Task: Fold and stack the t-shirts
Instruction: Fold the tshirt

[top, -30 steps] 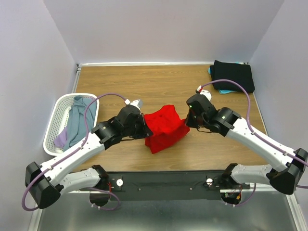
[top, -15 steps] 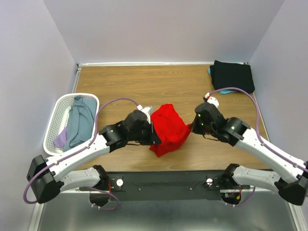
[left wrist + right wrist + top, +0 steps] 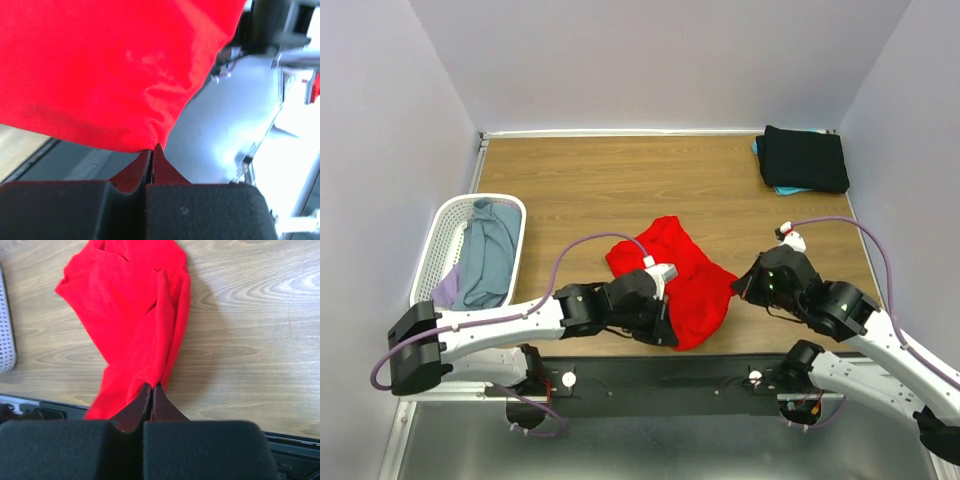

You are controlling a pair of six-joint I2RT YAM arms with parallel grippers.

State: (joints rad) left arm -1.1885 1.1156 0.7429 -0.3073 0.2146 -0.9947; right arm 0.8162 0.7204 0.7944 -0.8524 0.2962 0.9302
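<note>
One soft rumpled red t-shirt (image 3: 688,283), pinched by left tool (image 3: 152,151), right tool (image 3: 151,388)

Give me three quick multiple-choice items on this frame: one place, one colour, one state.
1. Where is the black shirt?
A. far right corner of the table
B. near left edge
C. draped over an arm

2. What colour is the shirt being held?
A. black
B. red
C. white

3. The left claw is:
A. open and empty
B. shut on cloth
C. open around cloth

Key:
1 A, it lies folded in that corner in the top view.
2 B, the red shirt runs into the right claw as well.
3 B, its tips meet on a red edge in the wrist view.
</note>
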